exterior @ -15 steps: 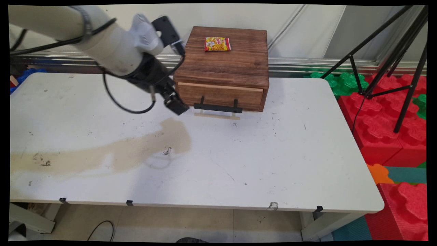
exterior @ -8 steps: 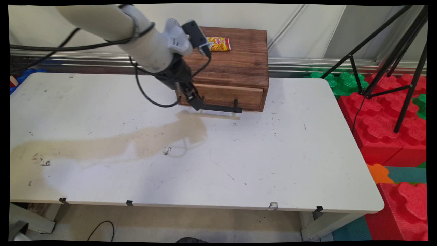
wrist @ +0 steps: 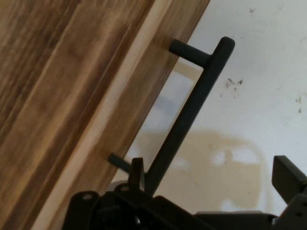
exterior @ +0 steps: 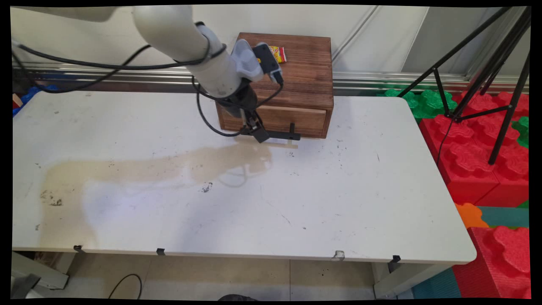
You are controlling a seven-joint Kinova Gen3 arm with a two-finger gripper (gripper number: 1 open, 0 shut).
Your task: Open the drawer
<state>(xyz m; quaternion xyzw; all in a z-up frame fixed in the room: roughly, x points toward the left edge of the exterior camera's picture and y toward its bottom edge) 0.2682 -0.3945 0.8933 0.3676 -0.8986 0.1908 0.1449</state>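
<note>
Pincer: I see my pincer [exterior: 259, 134] low at the front of the wooden drawer box [exterior: 292, 80], at the left end of the drawer's black bar handle [exterior: 277, 135]. In the hand view its fingers are spread, one finger [wrist: 136, 173] on the drawer side of the bar and the other finger [wrist: 289, 177] well out on the counter side, so the bar [wrist: 184, 125] runs between them. I cannot tell whether either finger touches it.

Drawer: its front [exterior: 292, 120] sits flush with the box, and the handle stands off it on two short posts.

Box: it stands at the far edge of the white counter [exterior: 322, 199], about mid-width, against the wall side.

Snack packet: a small red and yellow packet [exterior: 279, 54] lies on top of the box near its back, partly hidden behind my wrist.

Surroundings: red and green foam blocks [exterior: 474, 156] and a black tripod [exterior: 504, 76] stand off the counter's right side.
</note>
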